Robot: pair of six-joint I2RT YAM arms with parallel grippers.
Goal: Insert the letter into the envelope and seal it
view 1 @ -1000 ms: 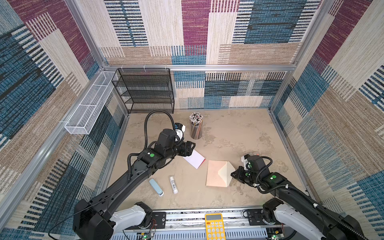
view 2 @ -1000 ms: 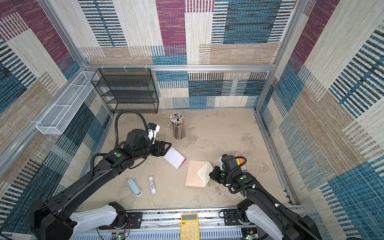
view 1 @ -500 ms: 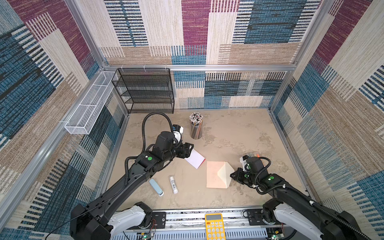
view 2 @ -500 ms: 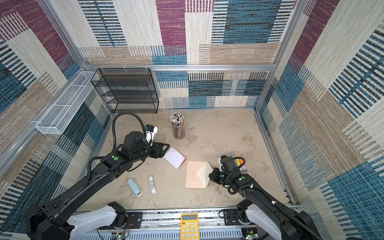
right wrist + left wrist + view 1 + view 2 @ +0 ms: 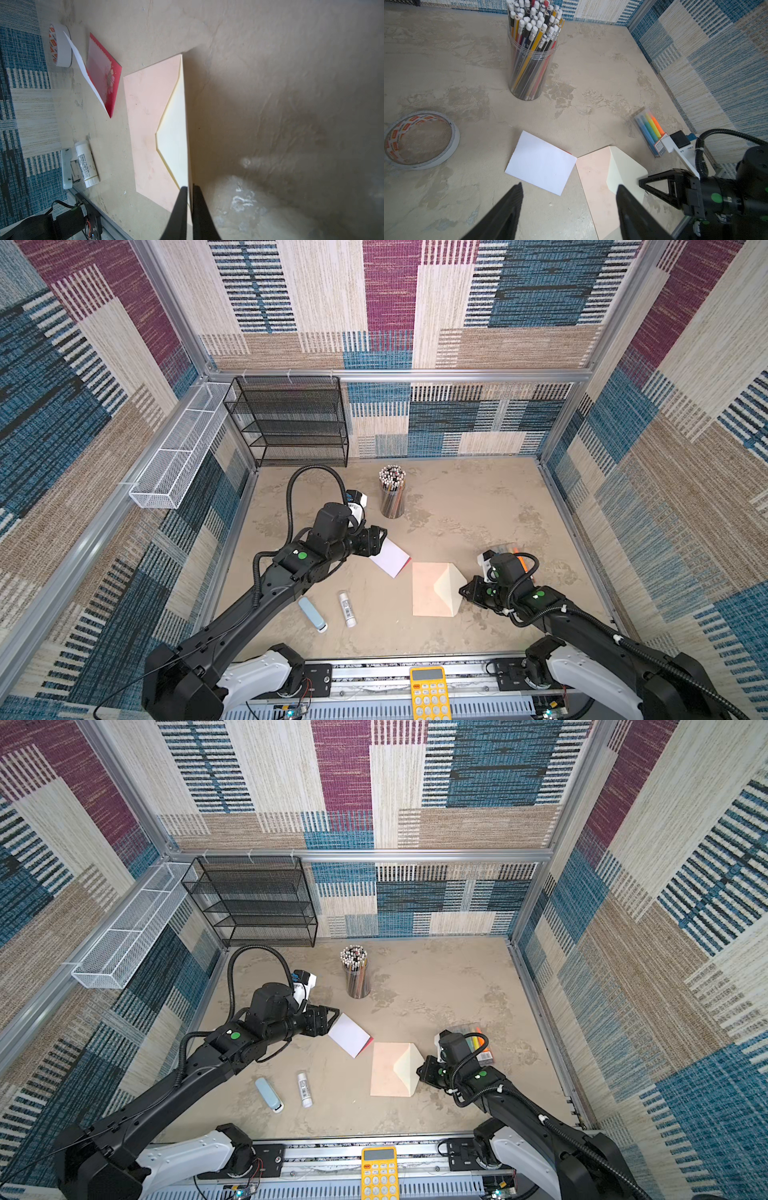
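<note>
Not much can be ticked off yet, tbh. On the left, the left gripper is held wide open with nothing in it, hovering at about 10 o'clock of the letter, just beside its corner. The letter is laid on the table white leaf up and slightly ajar, with red peeking out underneath. It's found at roughly 10 o'clock of the envelope, just beside its corner, so it's fully outside. A glue stick is lying untouched at about 8 o'clock of the envelope.

The envelope is on the table with its cream flap opened out, tip pointed to 3 o'clock. At the 3 o'clock edge, the right gripper is pinched nearly closed at the flap's tip.

Judged from that, the letter has to be picked up and slid in, and the sealing done. Basically everything is left.
</note>
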